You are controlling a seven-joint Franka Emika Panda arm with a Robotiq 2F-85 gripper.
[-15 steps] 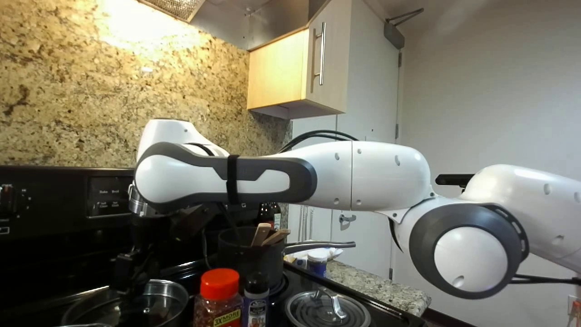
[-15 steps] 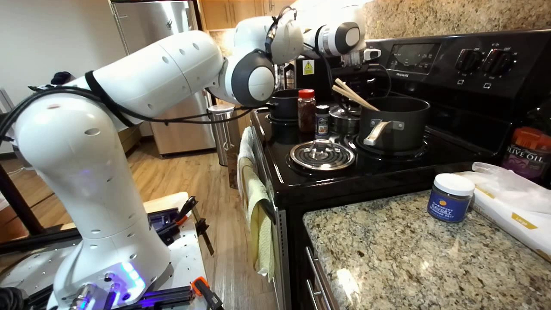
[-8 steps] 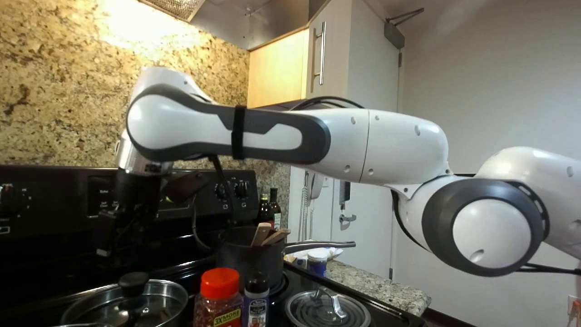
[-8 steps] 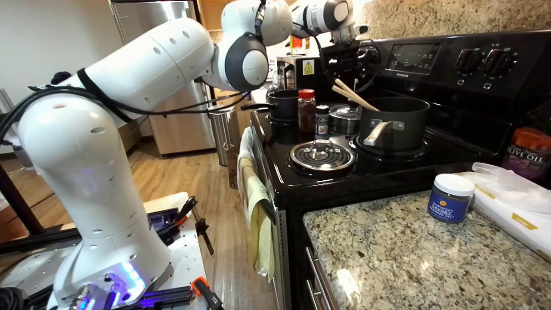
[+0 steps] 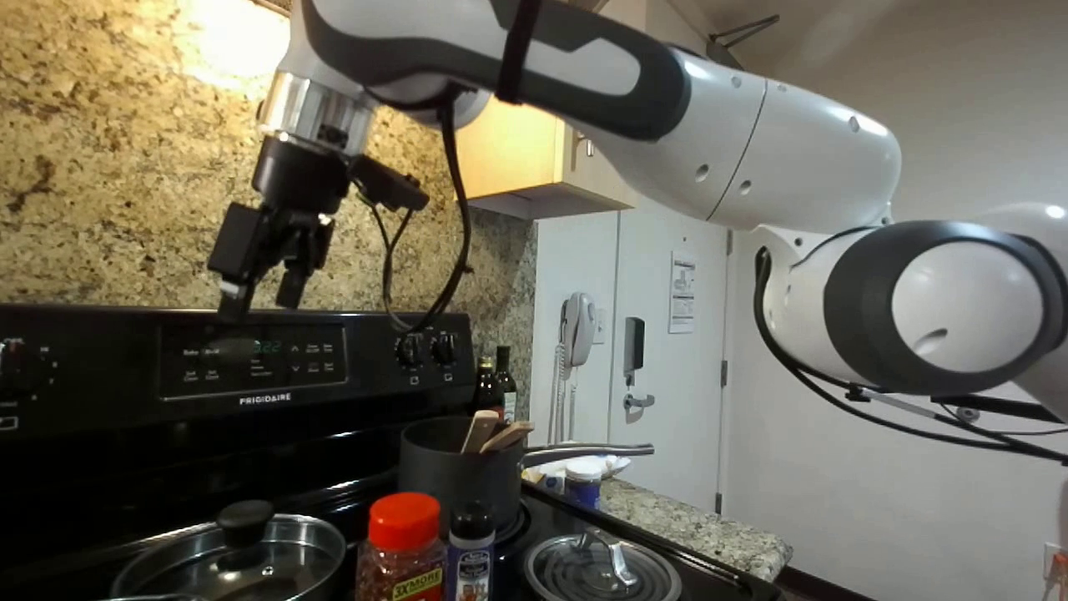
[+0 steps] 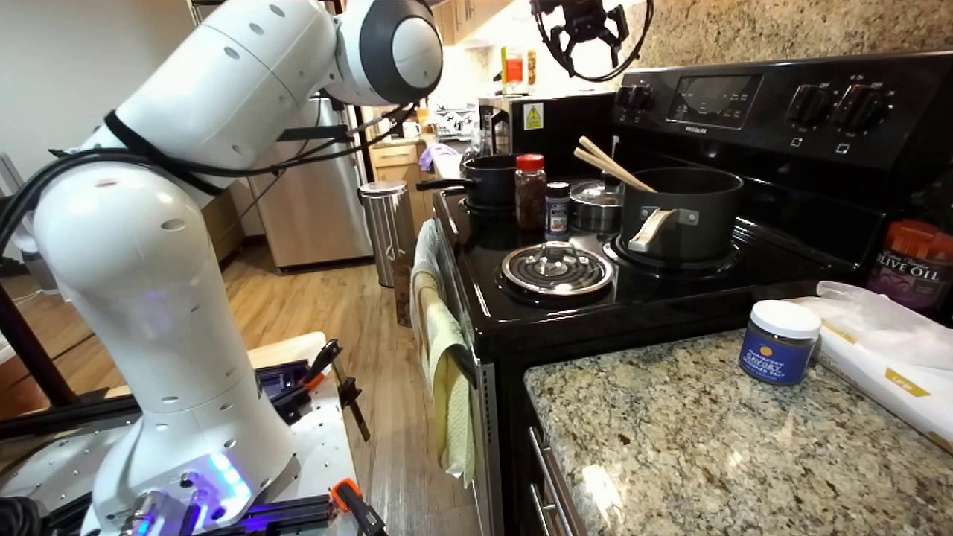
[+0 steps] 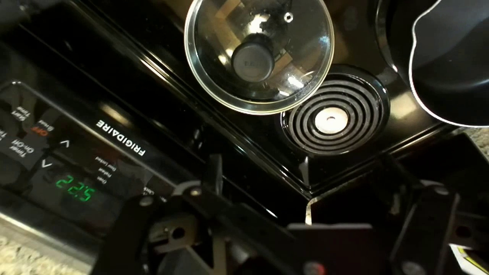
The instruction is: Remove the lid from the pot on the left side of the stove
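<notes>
The black stove point(image 5: 217, 438) has its control panel point(image 5: 250, 359) along the back edge of the tabletop point(image 6: 484, 249). Facing that panel, the steel pot point(image 6: 593, 219) stands upright near the back edge, toward the left corner, just beside a coil burner point(image 7: 331, 120); whether its base touches the coil I cannot tell. The lid point(image 7: 284, 47) sits level on the pot in both exterior views, with a dark round knob point(image 7: 253, 63) at its centre. The tool point(image 5: 261, 306) hangs high above the tabletop, well apart from the lid, toward the back left corner, which shows between its fingers point(image 7: 216, 173) in the wrist view; those fingers stand spread wide apart.

A black pan point(image 6: 491, 182) stands by the front left corner, its handle toward the front edge. A tall dark pot point(image 6: 689, 223) with wooden utensils point(image 6: 610, 165) in it stands by the back right corner, and a glass cover point(image 6: 555, 272) with an arched steel handle lies over the coil by the front right corner. A red-capped jar point(image 5: 402, 547) and a small dark-capped bottle point(image 5: 472, 555) stand side by side, nearer the front edge than the lidded pot. Beyond the right edge, a blue jar point(image 6: 779, 342) with a white cap stands on the granite counter point(image 6: 670, 447), and towels point(image 6: 450, 357) hang below the front edge
</notes>
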